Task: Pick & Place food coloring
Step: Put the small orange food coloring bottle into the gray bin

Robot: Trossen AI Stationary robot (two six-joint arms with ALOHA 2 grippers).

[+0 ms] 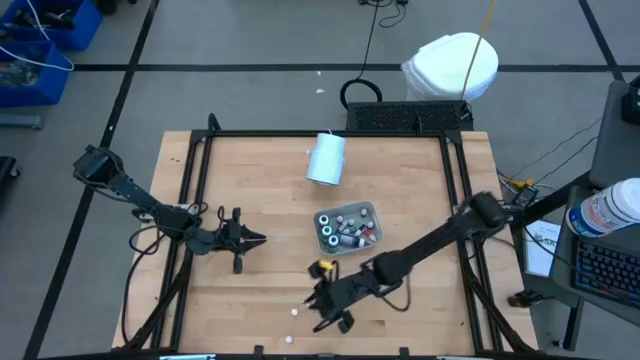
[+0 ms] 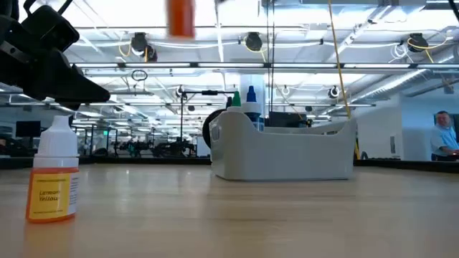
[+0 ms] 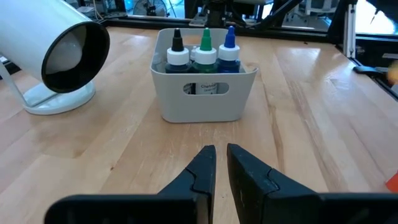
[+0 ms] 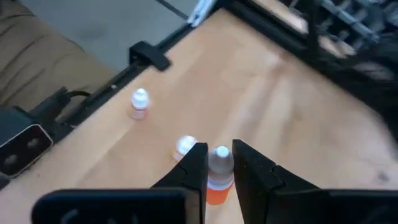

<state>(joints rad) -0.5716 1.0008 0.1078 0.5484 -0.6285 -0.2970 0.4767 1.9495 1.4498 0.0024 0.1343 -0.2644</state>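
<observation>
My right gripper (image 1: 321,272) is near the table's near edge, shut on a small orange food coloring bottle (image 4: 217,186) with a white cap. In the low view this bottle (image 2: 179,18) shows as an orange blur high above the table. A yellow bottle (image 2: 54,183) stands upright on the wood, and two white-capped bottles (image 4: 139,102) (image 4: 185,146) stand beyond the fingers. The pale grey tray (image 1: 347,228) holds several bottles, with black, green and blue tips (image 3: 205,46). My left gripper (image 3: 221,155) waits left of the tray, fingers nearly together, holding nothing. My right gripper pinches the orange bottle between its two fingers, by the white cap (image 4: 221,163). The fingers slant down from the table's right side. The bottle stays upright, cap up, its orange body (image 4: 216,193) hanging below the fingers, lifted clear of the table.
A white cylinder (image 1: 326,157) is held tilted on a stand at the far middle, its open end showing in the left wrist view (image 3: 74,53). Black rails (image 1: 190,200) border the wood. A small camera (image 4: 18,149) sits at the near edge. A person (image 2: 445,140) stands far off.
</observation>
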